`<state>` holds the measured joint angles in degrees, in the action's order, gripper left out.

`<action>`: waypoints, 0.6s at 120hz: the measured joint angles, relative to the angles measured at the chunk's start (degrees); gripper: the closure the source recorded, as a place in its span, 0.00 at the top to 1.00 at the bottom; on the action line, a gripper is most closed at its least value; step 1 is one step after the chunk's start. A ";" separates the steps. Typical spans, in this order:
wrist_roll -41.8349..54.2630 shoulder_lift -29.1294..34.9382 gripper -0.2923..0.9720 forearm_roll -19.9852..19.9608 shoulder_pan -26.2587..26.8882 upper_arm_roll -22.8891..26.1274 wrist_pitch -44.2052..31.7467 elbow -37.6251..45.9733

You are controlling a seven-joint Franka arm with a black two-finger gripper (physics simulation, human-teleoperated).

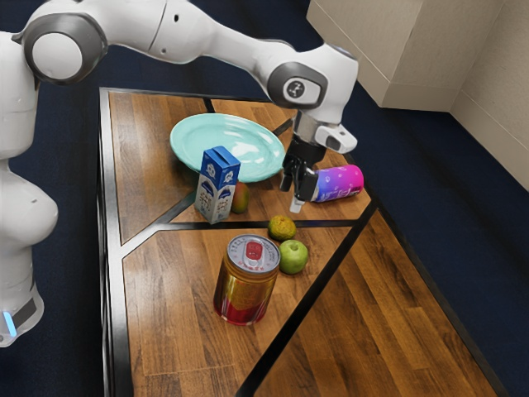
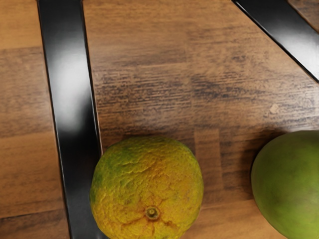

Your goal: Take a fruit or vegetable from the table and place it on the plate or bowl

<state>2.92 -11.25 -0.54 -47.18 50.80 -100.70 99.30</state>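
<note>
A yellow-green citrus fruit point(image 1: 282, 227) point(image 2: 147, 188) lies on the wooden table just in front of a black inlay strip point(image 2: 70, 119). A green apple point(image 1: 293, 256) point(image 2: 290, 184) rests close beside it, nearer the table's front. A third, reddish-green fruit point(image 1: 240, 198) sits half hidden behind the milk carton point(image 1: 216, 184). The teal plate point(image 1: 248, 132) lies at the back of the table with nothing on it. My gripper point(image 1: 295, 198) hangs open a little above and behind the citrus, holding nothing.
A blue and white milk carton stands upright at the plate's front edge. A pink and purple can point(image 1: 337, 183) lies on its side just to the right of my gripper. A tall red and gold can point(image 1: 246, 279) stands in front of the fruits.
</note>
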 joint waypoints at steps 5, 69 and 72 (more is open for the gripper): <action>0.09 -0.02 0.77 -0.17 -0.04 0.00 -0.54 0.35; 0.89 -1.18 0.77 -1.76 -0.03 -0.70 -5.56 4.36; 0.92 -1.21 0.77 -1.76 -0.01 -0.70 -5.70 4.41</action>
<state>3.83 -12.46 -2.30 -47.18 50.09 -106.40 103.71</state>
